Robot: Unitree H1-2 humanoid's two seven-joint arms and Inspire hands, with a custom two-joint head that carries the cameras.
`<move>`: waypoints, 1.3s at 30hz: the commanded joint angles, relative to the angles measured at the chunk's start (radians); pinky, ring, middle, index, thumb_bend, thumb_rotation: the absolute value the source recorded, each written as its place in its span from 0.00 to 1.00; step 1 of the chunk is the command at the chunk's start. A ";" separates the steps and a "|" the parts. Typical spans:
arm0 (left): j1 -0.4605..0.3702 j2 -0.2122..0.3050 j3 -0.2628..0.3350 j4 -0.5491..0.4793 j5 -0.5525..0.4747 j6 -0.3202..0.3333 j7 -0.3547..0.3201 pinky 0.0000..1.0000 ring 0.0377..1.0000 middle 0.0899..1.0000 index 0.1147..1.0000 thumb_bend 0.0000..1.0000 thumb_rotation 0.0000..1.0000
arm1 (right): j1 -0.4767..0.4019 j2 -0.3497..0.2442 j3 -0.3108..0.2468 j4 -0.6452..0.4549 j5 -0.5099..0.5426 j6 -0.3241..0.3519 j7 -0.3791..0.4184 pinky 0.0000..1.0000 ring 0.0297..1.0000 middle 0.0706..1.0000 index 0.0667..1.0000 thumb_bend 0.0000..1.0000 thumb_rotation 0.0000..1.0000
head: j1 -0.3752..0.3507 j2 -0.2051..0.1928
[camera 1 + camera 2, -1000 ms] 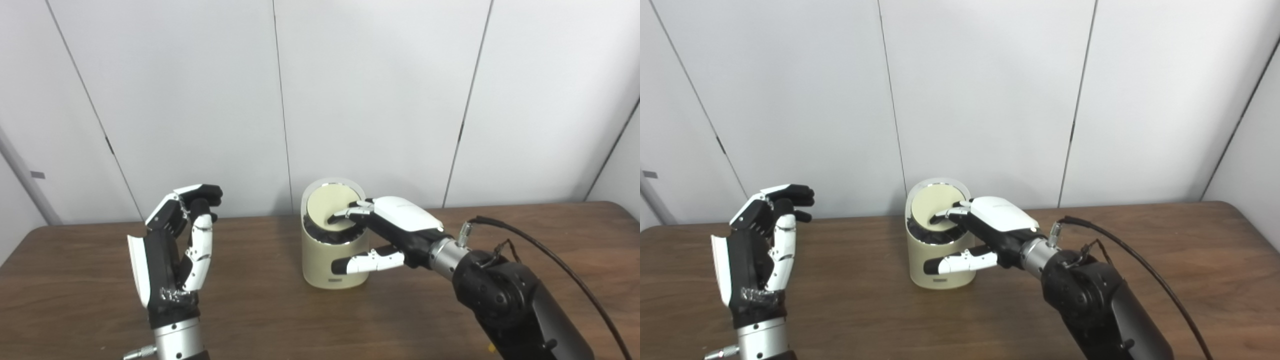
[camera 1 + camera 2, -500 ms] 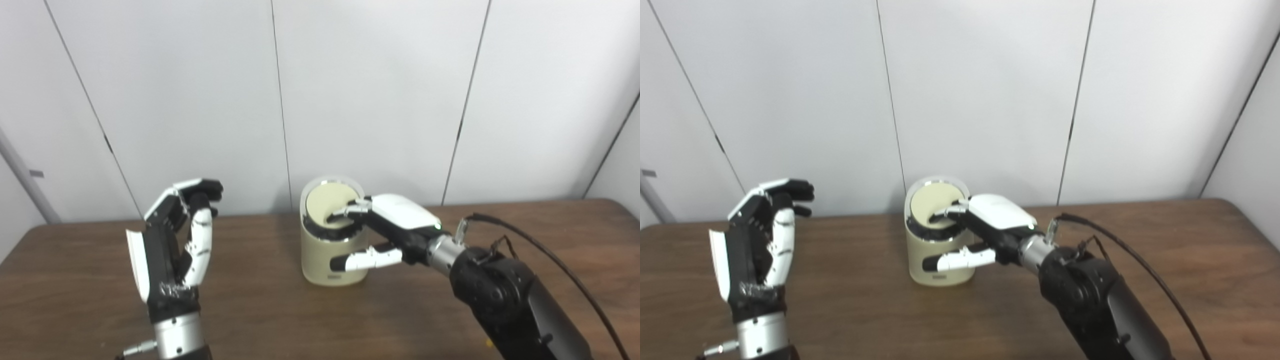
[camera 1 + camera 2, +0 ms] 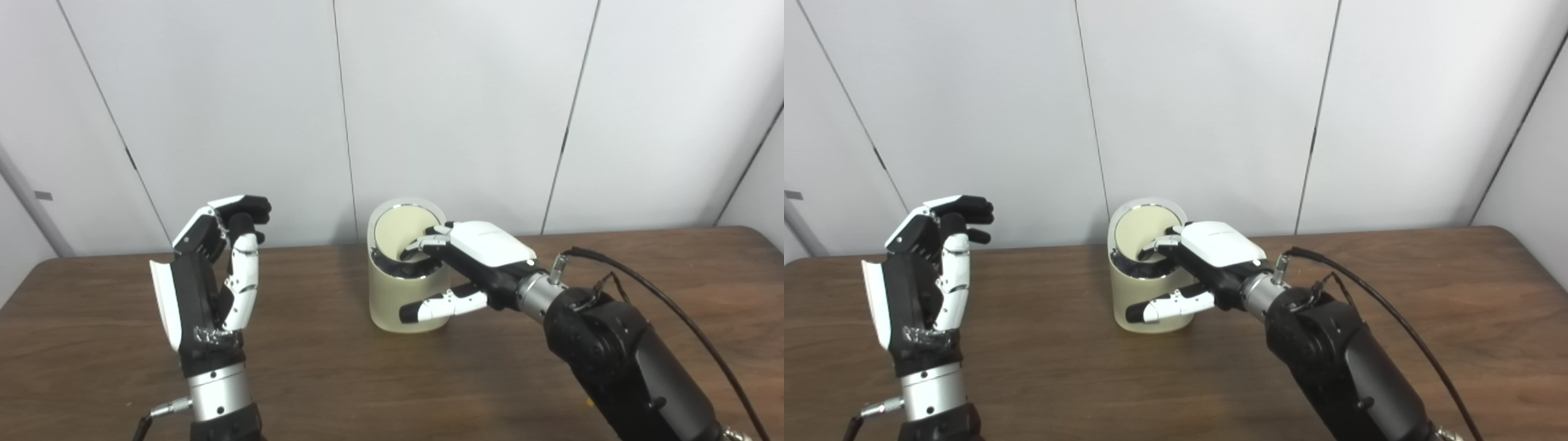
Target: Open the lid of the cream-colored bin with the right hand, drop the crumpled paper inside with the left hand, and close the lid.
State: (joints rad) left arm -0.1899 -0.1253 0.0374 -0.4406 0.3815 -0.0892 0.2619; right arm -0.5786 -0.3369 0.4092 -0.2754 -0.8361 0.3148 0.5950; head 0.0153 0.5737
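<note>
Both my hands are up: my right hand (image 3: 474,257) hooks fingers over the tilted swing lid (image 3: 401,233) of the cream-colored bin (image 3: 404,294) mid-table, light, tippy plastic best pressed at the lid's edge, while my left hand (image 3: 208,275) hovers half-curled, no paper visible

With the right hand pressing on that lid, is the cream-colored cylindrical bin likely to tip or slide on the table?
Tipping looks possible: the cream-colored cylindrical bin is taller than wide, and the right hand pushes near its rim. It probably slides easily too, since the brown wooden table looks smooth. The thumb, held clear of the front wall, does not steady it.
</note>
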 commanded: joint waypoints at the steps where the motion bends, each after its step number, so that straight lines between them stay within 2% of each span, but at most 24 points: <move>1: -0.035 -0.009 -0.007 -0.030 0.015 -0.005 0.000 0.48 0.56 0.55 0.52 0.33 0.67 | 0.001 0.005 0.028 0.021 -0.009 0.018 0.053 1.00 0.96 0.84 0.79 0.92 0.99 | 0.001 0.000; 10: -0.035 -0.013 -0.008 -0.033 0.016 0.000 -0.001 0.47 0.56 0.55 0.52 0.33 0.67 | 0.022 0.013 0.042 0.020 -0.045 0.019 0.057 1.00 0.95 0.83 0.79 0.92 1.00 | 0.000 -0.002; 19: -0.033 -0.011 -0.011 -0.034 0.018 0.000 -0.004 0.47 0.56 0.55 0.52 0.33 0.66 | 0.055 0.044 0.049 0.009 -0.099 0.017 0.041 1.00 0.98 0.85 0.81 0.93 1.00 | 0.001 -0.001; 25: -0.036 -0.013 -0.012 -0.026 0.018 -0.010 0.003 0.47 0.56 0.55 0.51 0.32 0.66 | 0.036 0.071 0.072 0.003 -0.184 0.010 0.053 1.00 0.97 0.86 0.81 0.94 1.00 | -0.004 -0.008; 29: -0.036 -0.017 -0.017 -0.026 0.021 -0.009 0.003 0.47 0.56 0.55 0.52 0.33 0.67 | 0.009 0.093 0.099 0.030 -0.288 0.015 0.085 1.00 0.96 0.84 0.78 0.96 1.00 | -0.002 -0.011; 32: -0.036 -0.019 -0.021 -0.028 0.024 -0.009 0.003 0.47 0.56 0.55 0.52 0.33 0.68 | -0.003 0.116 0.117 0.054 -0.372 0.025 0.117 1.00 0.95 0.84 0.72 0.98 1.00 | 0.001 -0.012; 35: -0.035 -0.022 -0.023 -0.030 0.025 -0.009 0.004 0.47 0.56 0.55 0.52 0.34 0.68 | -0.006 0.137 0.120 0.075 -0.404 0.020 0.123 1.00 0.95 0.82 0.57 0.96 1.00 | 0.003 -0.012; 37: -0.034 -0.024 -0.025 -0.032 0.025 -0.008 0.003 0.47 0.56 0.55 0.52 0.33 0.68 | -0.005 0.143 0.120 0.083 -0.414 0.008 0.117 1.00 0.93 0.80 0.57 0.95 1.00 | 0.004 -0.010; 39: -0.034 -0.025 -0.026 -0.034 0.031 -0.006 0.005 0.47 0.56 0.56 0.52 0.33 0.68 | -0.005 0.151 0.124 0.095 -0.422 -0.003 0.106 1.00 0.92 0.79 0.62 0.96 1.00 | 0.005 -0.009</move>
State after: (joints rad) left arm -0.1903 -0.1406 0.0185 -0.4422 0.3948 -0.0828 0.2637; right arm -0.6276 -0.1908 0.5004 -0.2314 -1.2816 0.3423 0.6315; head 0.0199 0.5645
